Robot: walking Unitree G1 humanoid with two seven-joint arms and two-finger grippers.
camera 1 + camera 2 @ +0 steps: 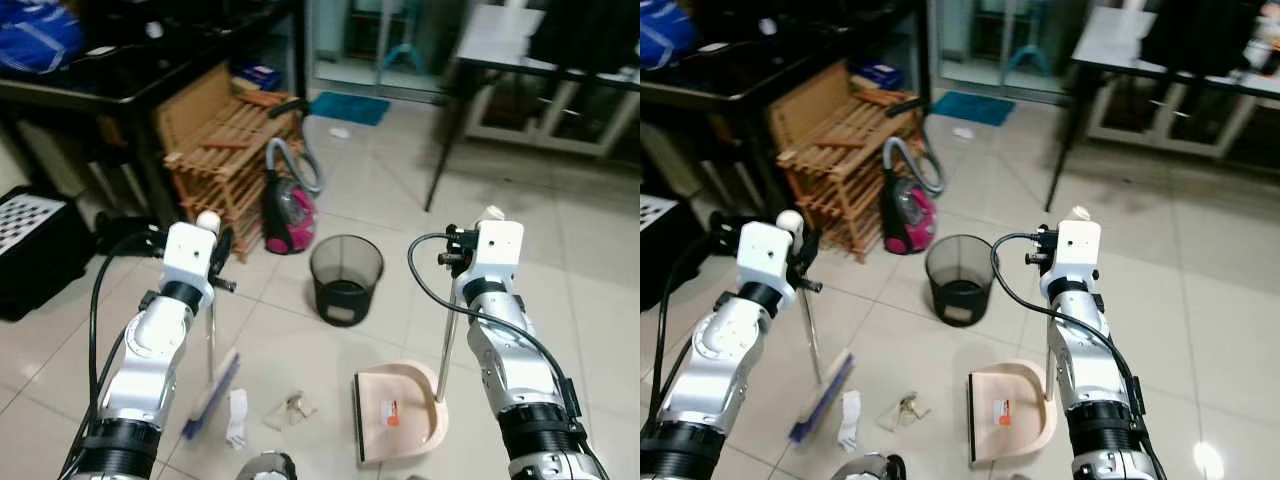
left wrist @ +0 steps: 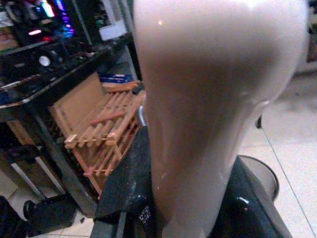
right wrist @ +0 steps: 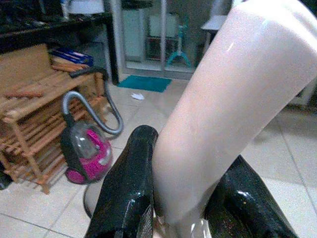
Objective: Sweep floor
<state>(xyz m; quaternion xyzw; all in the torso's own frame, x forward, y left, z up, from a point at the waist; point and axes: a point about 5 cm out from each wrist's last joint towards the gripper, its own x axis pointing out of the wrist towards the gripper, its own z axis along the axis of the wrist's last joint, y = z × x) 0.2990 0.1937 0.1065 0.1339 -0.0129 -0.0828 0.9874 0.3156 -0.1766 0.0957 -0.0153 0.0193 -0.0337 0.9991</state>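
Pale floor tiles point(image 1: 560, 300) run back toward a glass door, with dark furniture along both sides of the room.

Starting at the left pincer point(image 1: 213, 238): its black fingers are clamped on the pale top of the broom handle point(image 2: 208, 99), and the thin shaft drops to the blue-bristled broom head point(image 1: 212, 395), which rests on the tiles. Just beside the bristles lie a white scrap of paper point(image 1: 237, 415) and a small crumpled bit of litter point(image 1: 291, 408).

The right pincer point(image 1: 470, 240) is likewise closed around the pale grip of the dustpan handle point(image 3: 223, 114); its slim pole leans down to the beige dustpan point(image 1: 400, 412), sitting flat on the floor with its open edge turned toward the litter.

Farther out stand a black mesh wastebasket point(image 1: 346, 279), a pink vacuum cleaner point(image 1: 288, 215) and a wooden rack point(image 1: 225, 150).

Both tools look light and stiff, though the long poles probably swing easily and the smooth plastic grips may slip or twist. Holding them at the top caps gives reach; the paper, being light, will likely skitter under a fast stroke.
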